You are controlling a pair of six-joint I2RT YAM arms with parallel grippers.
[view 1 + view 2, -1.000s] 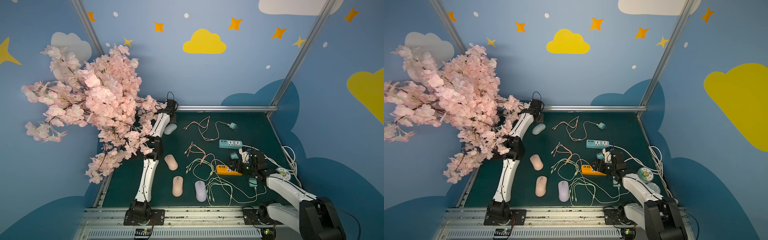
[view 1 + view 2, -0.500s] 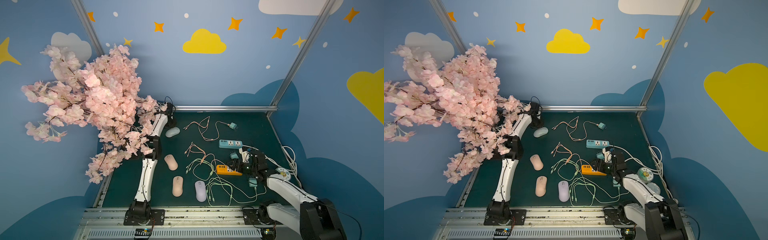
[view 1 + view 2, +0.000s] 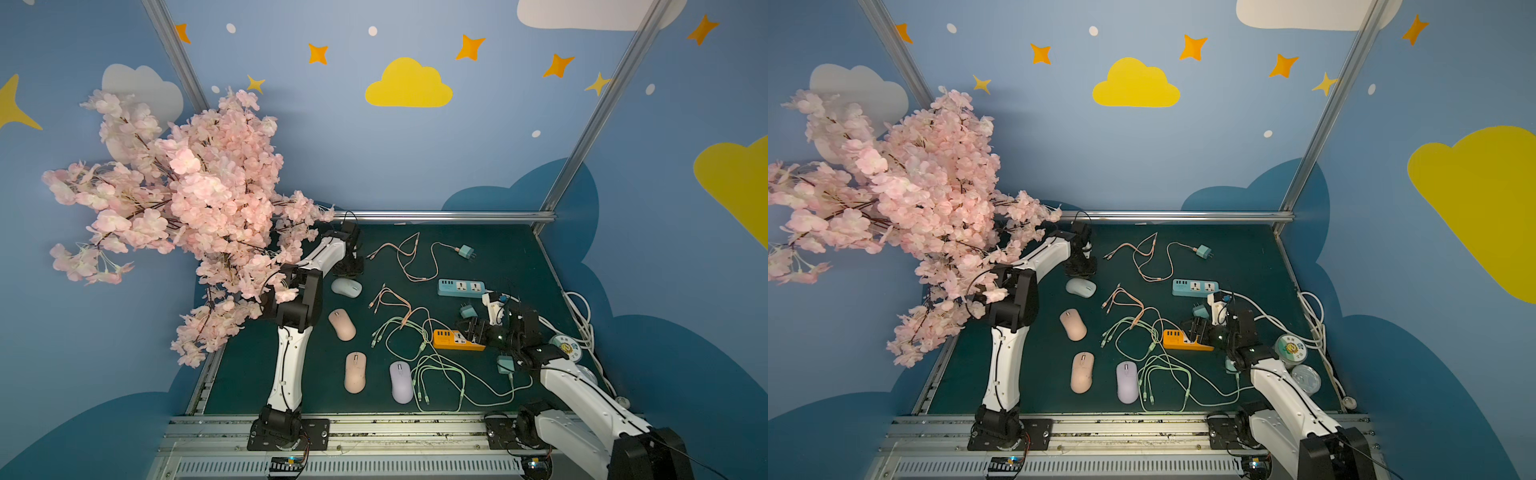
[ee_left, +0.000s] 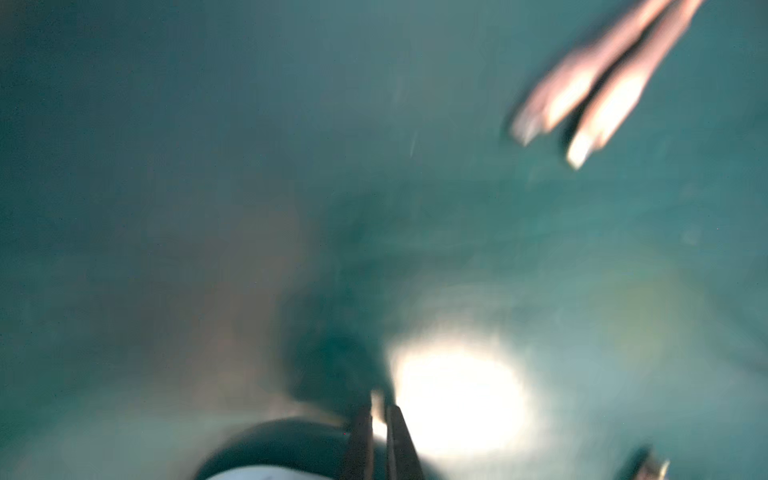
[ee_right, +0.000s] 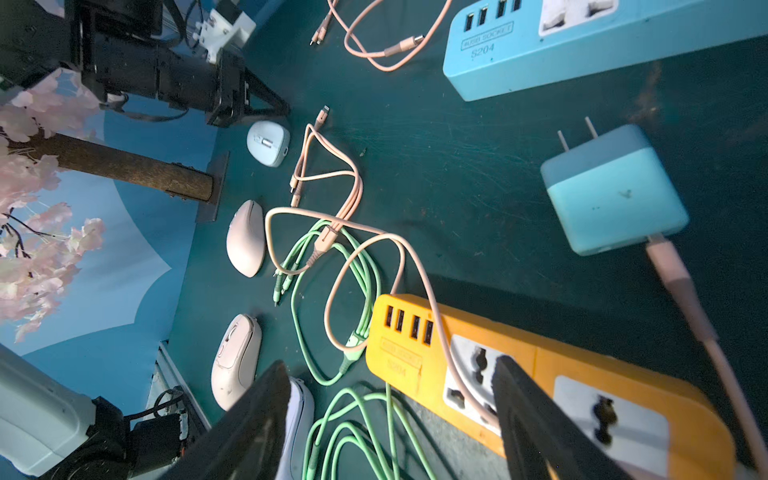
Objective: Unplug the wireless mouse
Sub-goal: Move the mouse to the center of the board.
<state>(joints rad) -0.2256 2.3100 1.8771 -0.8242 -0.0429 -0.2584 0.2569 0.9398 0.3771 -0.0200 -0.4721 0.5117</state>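
A light-blue wireless mouse [image 3: 346, 287] [image 3: 1080, 287] [image 5: 268, 143] lies on the green mat, with no cable showing in it. My left gripper [image 3: 350, 269] [image 3: 1081, 270] [image 5: 279, 109] points down at the mat just behind that mouse, apart from it. In the blurred left wrist view its fingers [image 4: 360, 436] stand almost together, shut, beside a bright glare. Two pink cable plugs [image 4: 582, 99] lie further off. My right gripper [image 3: 471, 330] [image 5: 399, 419] hangs open over the orange power strip [image 3: 457, 340] [image 5: 561, 374], holding nothing.
A pink mouse [image 3: 342, 324], a peach mouse [image 3: 355, 372] and a lilac mouse [image 3: 401, 381] lie in front. Pink and green cables [image 3: 419, 332] tangle mid-table. A blue power strip [image 3: 461, 287], teal chargers [image 5: 615, 191] and the blossom tree [image 3: 187, 208] crowd the sides.
The light-blue mouse has come toward the front of the table and lies apart from my left gripper, which has lowered to the mat. The right arm has moved a little.
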